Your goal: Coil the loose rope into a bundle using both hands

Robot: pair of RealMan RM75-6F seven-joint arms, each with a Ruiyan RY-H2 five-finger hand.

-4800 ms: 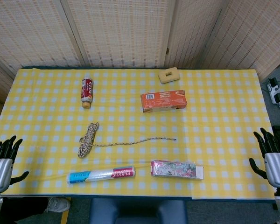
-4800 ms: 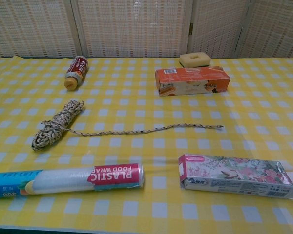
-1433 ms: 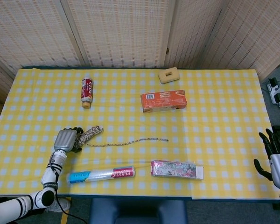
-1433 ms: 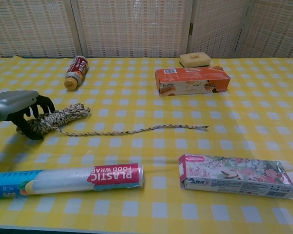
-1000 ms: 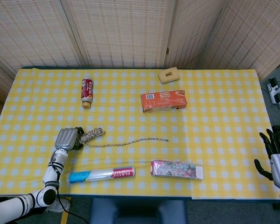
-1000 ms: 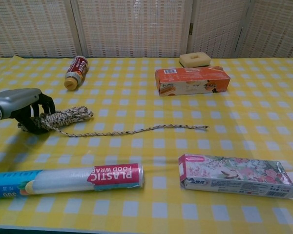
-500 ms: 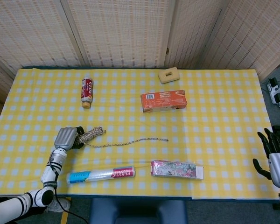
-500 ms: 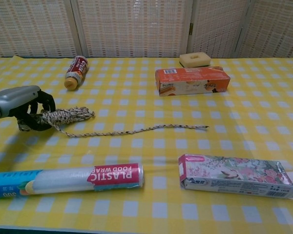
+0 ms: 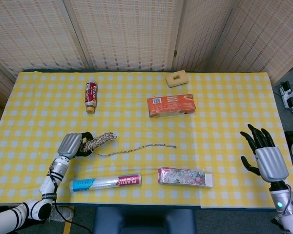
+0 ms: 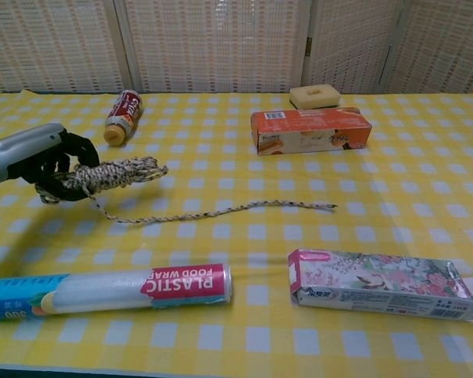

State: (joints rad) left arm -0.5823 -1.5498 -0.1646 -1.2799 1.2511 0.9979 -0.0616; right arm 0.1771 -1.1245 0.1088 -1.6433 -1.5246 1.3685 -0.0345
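In the head view, the left hand (image 9: 71, 145) is gripping the coiled end of the rope (image 9: 99, 140) near the worktop's (image 9: 224, 117) left front, while the loose tail is trailing rightward across the yellow checked cloth. The right hand (image 9: 265, 155) is hovering at the right edge, fingers spread and holding nothing.

In the chest view, the left hand (image 10: 39, 160) is clutching the rope (image 10: 114, 174) bundle, which is sitting lifted off the worktop (image 10: 426, 197), its tail drooping onto the cloth toward the orange box (image 10: 310, 130). The right hand is lying outside this frame.
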